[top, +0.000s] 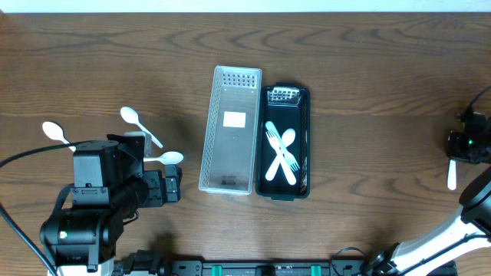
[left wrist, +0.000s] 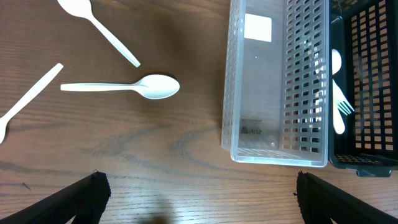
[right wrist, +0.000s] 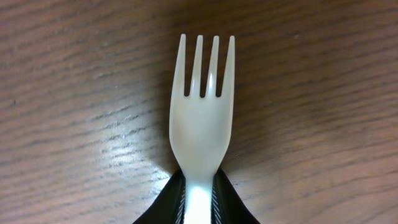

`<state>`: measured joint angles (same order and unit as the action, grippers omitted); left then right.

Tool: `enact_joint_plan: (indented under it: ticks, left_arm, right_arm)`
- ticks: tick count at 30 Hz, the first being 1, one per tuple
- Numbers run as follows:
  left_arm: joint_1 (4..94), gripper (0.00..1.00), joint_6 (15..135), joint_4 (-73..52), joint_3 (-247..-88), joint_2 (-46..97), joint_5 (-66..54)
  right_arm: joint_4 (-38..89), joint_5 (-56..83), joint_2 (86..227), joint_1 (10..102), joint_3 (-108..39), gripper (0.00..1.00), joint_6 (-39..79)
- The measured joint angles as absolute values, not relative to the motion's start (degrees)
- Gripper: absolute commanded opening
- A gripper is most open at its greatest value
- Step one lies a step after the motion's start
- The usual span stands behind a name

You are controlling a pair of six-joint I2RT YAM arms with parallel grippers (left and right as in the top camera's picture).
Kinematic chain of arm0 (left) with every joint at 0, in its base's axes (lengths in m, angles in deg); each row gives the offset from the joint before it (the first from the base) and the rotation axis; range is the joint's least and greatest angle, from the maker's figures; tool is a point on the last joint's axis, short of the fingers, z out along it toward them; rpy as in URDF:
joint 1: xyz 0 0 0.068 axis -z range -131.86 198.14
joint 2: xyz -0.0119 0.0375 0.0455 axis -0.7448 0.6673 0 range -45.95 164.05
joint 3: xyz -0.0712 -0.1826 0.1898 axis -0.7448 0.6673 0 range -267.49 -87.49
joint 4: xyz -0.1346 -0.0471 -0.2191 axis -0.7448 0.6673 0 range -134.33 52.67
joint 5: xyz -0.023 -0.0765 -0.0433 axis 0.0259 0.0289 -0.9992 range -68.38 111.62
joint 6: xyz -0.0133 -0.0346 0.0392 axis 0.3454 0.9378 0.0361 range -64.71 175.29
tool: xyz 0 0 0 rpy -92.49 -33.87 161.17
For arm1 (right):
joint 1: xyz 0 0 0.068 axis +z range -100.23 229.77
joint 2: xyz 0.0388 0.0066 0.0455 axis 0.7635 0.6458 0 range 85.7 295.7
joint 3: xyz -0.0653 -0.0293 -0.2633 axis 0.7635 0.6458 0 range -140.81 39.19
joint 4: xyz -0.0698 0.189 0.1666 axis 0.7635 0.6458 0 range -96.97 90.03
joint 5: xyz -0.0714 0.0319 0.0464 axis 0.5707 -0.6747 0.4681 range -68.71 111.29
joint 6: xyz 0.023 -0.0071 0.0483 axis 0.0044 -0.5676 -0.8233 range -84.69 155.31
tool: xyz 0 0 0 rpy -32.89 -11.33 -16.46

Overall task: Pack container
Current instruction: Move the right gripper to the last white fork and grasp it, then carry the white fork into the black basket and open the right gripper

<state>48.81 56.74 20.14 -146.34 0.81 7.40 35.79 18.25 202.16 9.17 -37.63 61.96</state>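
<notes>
Even light, glare on white forks point(top: 281, 153)

**A:** Where did the containers stand?

**B:** A long clear perforated plastic basket point(top: 230, 153) lay in the middle of the table. A black perforated plastic tray point(top: 307, 138) was just beside it, on the right, parallel to it.

**A:** And the cutlery?

**B:** A white plastic fork and a white plastic spoon lay crossed inside the black tray. Three white plastic spoons lay flat on the wood to the left: the first spoon point(top: 54, 132), the second spoon point(top: 142, 128) and the third spoon point(top: 165, 159). Far to the right, another white plastic fork point(right wrist: 202, 106) was pinched at its neck by the right gripper point(right wrist: 200, 186), with the tines pointing away.
</notes>
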Motion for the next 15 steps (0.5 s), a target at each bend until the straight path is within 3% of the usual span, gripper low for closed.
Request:
enact_joint_plan:
  ticks: [6, 15]
  left_arm:
    - [48.81, 0.98, 56.74, 20.12, -146.34, 0.81, 7.4]
    - [48.81, 0.98, 56.74, 20.09, -146.34, 0.81, 7.4]
  right_arm:
    - [36.69, 18.0, 201.48, 13.72, -38.11, 0.01, 54.34]
    - [45.06, 17.41, 185.18, 34.55, -48.29, 0.01, 41.44]
